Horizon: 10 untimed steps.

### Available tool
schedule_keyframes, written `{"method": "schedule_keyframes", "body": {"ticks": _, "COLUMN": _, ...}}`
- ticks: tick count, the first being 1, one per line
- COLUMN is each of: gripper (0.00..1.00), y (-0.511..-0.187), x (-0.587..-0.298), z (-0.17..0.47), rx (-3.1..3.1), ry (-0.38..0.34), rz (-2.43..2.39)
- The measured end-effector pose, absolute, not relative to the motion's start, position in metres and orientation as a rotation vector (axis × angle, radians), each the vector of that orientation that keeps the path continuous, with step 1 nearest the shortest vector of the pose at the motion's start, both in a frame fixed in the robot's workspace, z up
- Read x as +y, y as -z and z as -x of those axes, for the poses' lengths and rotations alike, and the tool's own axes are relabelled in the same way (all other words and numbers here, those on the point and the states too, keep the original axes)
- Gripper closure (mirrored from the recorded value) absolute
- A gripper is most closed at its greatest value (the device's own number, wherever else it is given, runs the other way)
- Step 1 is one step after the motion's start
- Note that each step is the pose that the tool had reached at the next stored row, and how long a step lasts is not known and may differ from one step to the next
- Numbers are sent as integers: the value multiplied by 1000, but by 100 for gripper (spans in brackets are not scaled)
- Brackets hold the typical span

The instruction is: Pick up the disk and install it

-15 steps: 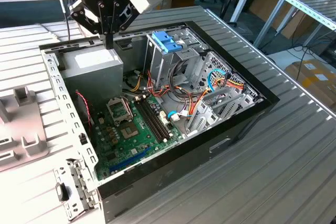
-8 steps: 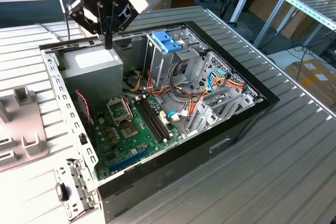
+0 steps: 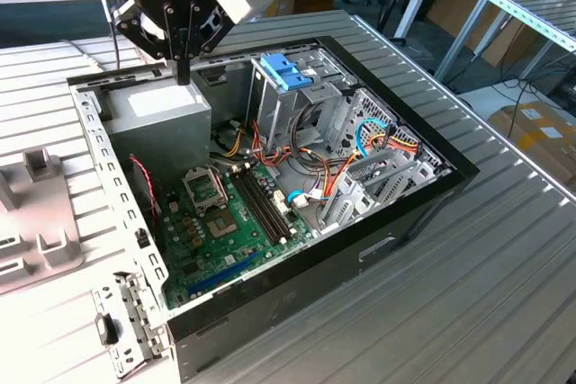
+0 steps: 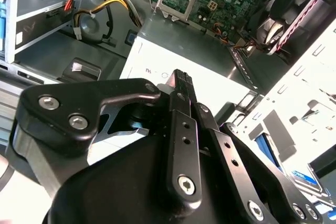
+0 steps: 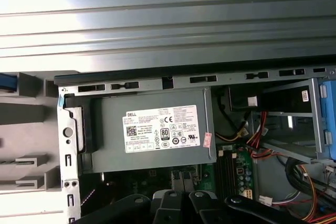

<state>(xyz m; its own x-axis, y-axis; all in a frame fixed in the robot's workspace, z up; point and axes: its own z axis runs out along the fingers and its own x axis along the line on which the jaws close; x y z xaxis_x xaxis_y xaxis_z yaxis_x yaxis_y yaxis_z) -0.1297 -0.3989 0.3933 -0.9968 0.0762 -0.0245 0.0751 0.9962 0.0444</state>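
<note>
Above the power supply [image 3: 166,110] in the computer case's [image 3: 396,227] far corner, the gripper [image 3: 183,74] hangs empty, fingers [image 4: 181,83] pressed together. The disk [image 5: 7,83], just a blue edge showing, sits outside the case toward the exterior view's left.

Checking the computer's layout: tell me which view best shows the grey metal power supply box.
The first wrist view: the grey metal power supply box faces the camera, its whole labelled top visible. The exterior view shows it slantwise, below the black claw. The second wrist view shows part of its top beyond the claw.
</note>
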Motion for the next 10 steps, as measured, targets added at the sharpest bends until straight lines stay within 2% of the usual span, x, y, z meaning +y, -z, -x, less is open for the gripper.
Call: {"method": "schedule_keyframes", "body": {"ticks": 10, "gripper": 89, "y": -393, "x": -399, "z": 134, "rx": 3112, "ry": -68, "rz": -118}}
